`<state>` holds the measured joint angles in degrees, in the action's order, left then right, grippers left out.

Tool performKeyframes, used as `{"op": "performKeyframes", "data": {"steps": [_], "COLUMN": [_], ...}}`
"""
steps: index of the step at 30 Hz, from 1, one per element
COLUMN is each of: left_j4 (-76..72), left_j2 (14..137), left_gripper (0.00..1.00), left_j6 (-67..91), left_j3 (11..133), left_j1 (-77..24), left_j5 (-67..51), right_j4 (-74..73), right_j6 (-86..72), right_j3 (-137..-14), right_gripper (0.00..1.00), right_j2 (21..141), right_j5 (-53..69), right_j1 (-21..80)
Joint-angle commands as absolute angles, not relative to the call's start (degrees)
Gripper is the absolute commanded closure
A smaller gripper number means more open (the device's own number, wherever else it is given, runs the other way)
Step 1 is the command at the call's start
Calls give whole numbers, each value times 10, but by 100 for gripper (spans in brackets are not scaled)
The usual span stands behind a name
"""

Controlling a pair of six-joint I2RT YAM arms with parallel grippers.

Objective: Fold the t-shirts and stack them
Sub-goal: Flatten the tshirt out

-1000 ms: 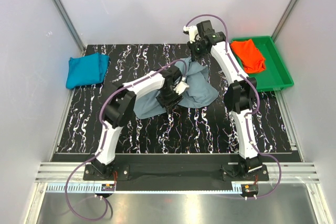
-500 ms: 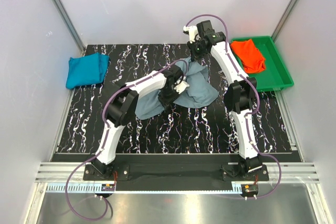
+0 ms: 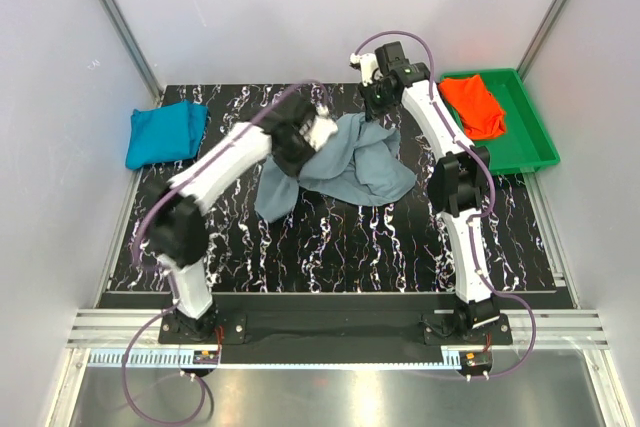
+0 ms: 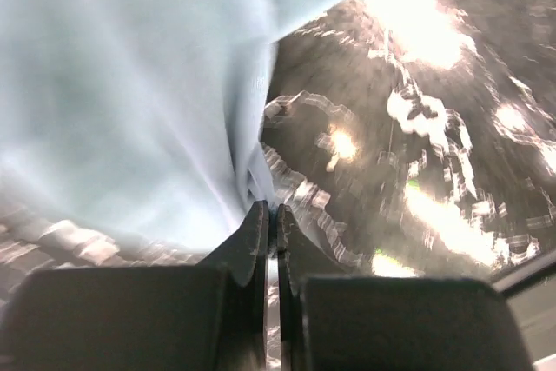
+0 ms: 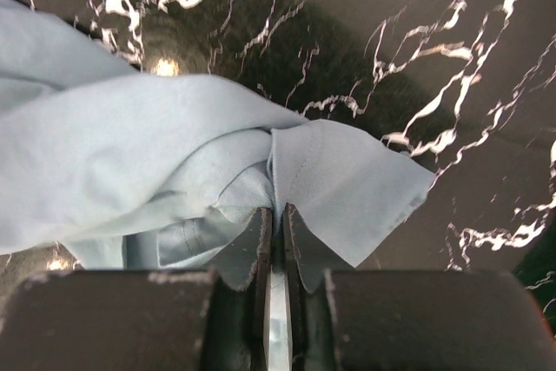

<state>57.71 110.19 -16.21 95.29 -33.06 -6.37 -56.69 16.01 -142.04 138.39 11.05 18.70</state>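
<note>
I see L gripper point(image 4: 271, 211) & R gripper point(image 5: 276, 213) both pinched tight on grey-blue shirt point(image 3: 362, 165), mid-table. At 10 o'clock, teal shirt point(image 3: 165, 134); orange-red shirt point(image 3: 474, 105) in green tray point(image 3: 532, 150), 2 o'clock.

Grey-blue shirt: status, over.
Both shut on grey-blue shirt: left gripper, right gripper. Cloth bunched, unfolded, mid-table. Nothing blocking; teal shirt, orange-red shirt well aside.

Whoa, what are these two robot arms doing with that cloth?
Both arms are gripping one grey-blue t-shirt, crumpled in the middle: the left hand pinches its left side, the right hand its far edge. It isn't folded yet. A folded teal t-shirt lies at far left; an orange-red t-shirt sits in the green tray.
</note>
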Motion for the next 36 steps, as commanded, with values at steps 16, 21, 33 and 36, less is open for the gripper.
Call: {"op": "performKeyframes", "data": {"steps": [16,21,33,36], "left_j4": [580,585,586,589], "left_j2": [1002,1079,1100,1099], "left_gripper": [100,100,100,100], "left_j6": [-183,-175,-167,-167], "left_j3": [1023,1109,1114,1112], "left_j1": [-151,-129,-125,-125], "left_j5": [-26,-6,-15,-17], "right_j4": [-551,-524,-426,-407], "right_j6": [179,184,255,246], "right_j3": [-1367,-1405,-1186,-1194], "right_gripper": [80,44,31,33], "right_j2": [1334,1357,1246,1265], "right_j5": [46,-10,64,64], "right_j1": [185,185,161,155]}}
